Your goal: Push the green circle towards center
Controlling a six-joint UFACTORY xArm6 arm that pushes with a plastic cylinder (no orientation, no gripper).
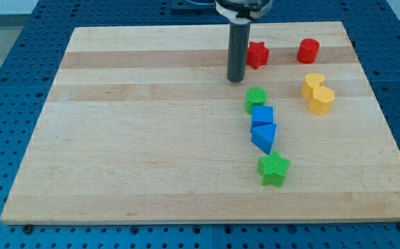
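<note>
So, wooden board (151,138) is sitting on a blue perforated table (6,83), and the green circle (256,99) is the landmark here. It is lying right of the board's middle, a short ribbed green cylinder, flat top showing, upright. Left of the green circle the board is showing wide bare wood out to its left edge; the right edge is lying much closer. My tip (236,80) is standing just above and left of the green circle, near it but apart; the rod is plain, holding nothing. Just below the green circle, touching or nearly so, a blue cube (262,115) is sitting, then a blue triangle (264,135), then a green star (274,169) further down. Above the green circle, a red star (257,54) is sitting beside the rod. Up right: a red cylinder (308,50). Right of the green circle: a yellow heart (313,84) and a yellow hexagon (321,99) touching.
</note>
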